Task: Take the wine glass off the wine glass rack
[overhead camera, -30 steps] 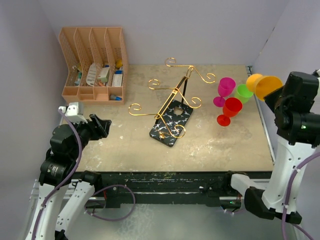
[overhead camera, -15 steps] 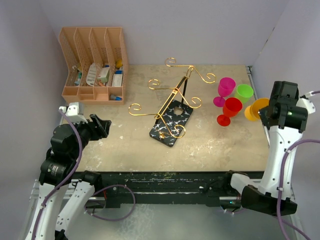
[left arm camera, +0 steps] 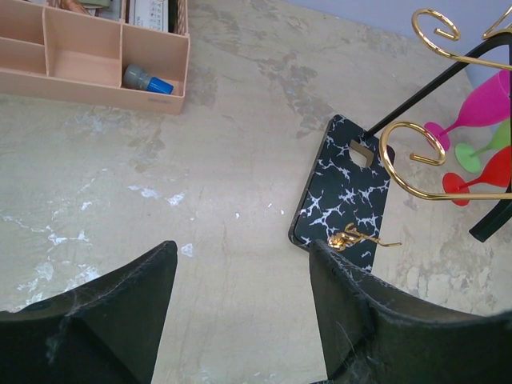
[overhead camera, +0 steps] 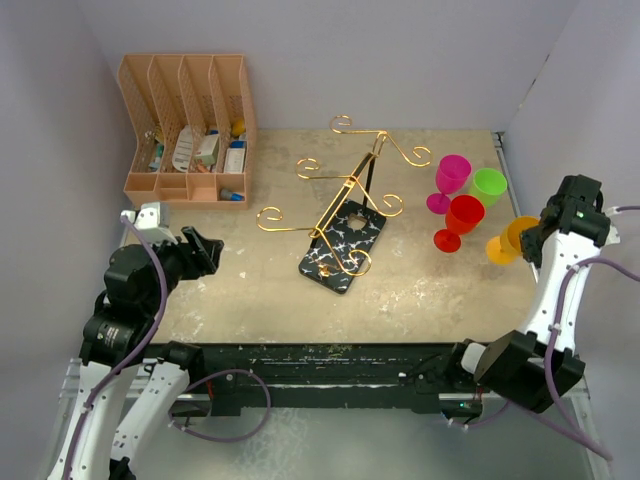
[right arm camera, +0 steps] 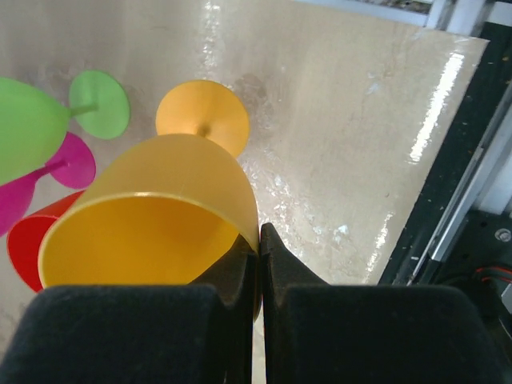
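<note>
The gold wire rack (overhead camera: 345, 190) leans on its black white-veined base (overhead camera: 343, 245) mid-table; no glass hangs on it. The base also shows in the left wrist view (left arm camera: 346, 192). My right gripper (overhead camera: 535, 238) is shut on the rim of an orange wine glass (overhead camera: 510, 240), its foot low over or on the table at the right edge. In the right wrist view the fingers (right arm camera: 260, 240) pinch the orange glass (right arm camera: 160, 200) wall. My left gripper (overhead camera: 205, 252) is open and empty at the left, as in its wrist view (left arm camera: 240, 264).
Pink (overhead camera: 450, 178), green (overhead camera: 489, 185) and red (overhead camera: 460, 220) wine glasses stand in a group at the right, close to the orange glass. A peach file organiser (overhead camera: 187, 130) with small items stands at the back left. The table's right edge (overhead camera: 530, 260) is beside the right arm.
My right gripper has come down and toward me with the orange glass, from high at the back right to table level beside the red glass. The left arm has barely moved.
</note>
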### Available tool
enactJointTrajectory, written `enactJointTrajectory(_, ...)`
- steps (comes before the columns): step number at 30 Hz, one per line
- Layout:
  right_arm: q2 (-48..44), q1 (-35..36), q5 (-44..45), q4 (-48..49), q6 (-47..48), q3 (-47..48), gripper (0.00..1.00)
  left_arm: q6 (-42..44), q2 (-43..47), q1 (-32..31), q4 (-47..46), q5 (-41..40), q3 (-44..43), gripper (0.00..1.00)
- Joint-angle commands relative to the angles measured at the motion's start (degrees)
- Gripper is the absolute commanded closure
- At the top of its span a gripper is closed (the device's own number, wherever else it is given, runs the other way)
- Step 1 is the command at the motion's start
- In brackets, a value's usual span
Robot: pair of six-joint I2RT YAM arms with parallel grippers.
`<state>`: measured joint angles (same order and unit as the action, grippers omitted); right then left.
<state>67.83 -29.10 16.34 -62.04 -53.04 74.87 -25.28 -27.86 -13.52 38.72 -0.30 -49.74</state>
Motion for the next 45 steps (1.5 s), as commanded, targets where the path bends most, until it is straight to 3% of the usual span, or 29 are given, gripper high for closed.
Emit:
enactJointTrajectory(1, -0.1, -0.4, -4.5, 6.6, 2.9, -1.0, 1.0, 1.0, -0.5, 0.1, -1.4, -0.6, 0.1, 0.29)
enactJointTrajectory(20, 4.5, -0.3, -6.0, 14.0, 4.7, -9.6, 0.99, 0.8, -1.1, 0.1, -1.3, -0.3, 0.2, 0.28)
enactJointTrajectory(27, 6.5, -0.3, -5.1, 13.3, 4.8, -9.5, 0.84, 0.7, -1.1, 0.1, -1.3, -0.5, 0.2, 0.23)
enactJointTrajectory(33, 7.5, -0.3, -5.0, 13.3, 5.4, -8.6, 0.77, 0.8, -1.3, 0.1, -1.3, -0.4, 0.2, 0.22)
enactJointTrajectory(35, 7.5, -0.3, -4.6, 13.0, 5.2, -8.2, 0.71, 0.8, -1.4, 0.1, -1.3, -0.4, 0.2, 0.22)
enactJointTrajectory(41, 2.4, -0.3, -0.1, 11.3, 5.2, -6.2, 0.33, 0.7, -1.5, 0.1, -1.2, -0.4, 0.2, 0.21)
enactJointTrajectory(45, -3.2, -0.2, 1.4, 11.2, 5.9, -5.0, 0.2, 0.6, -1.4, 0.1, -1.2, -0.3, 0.3, 0.21)
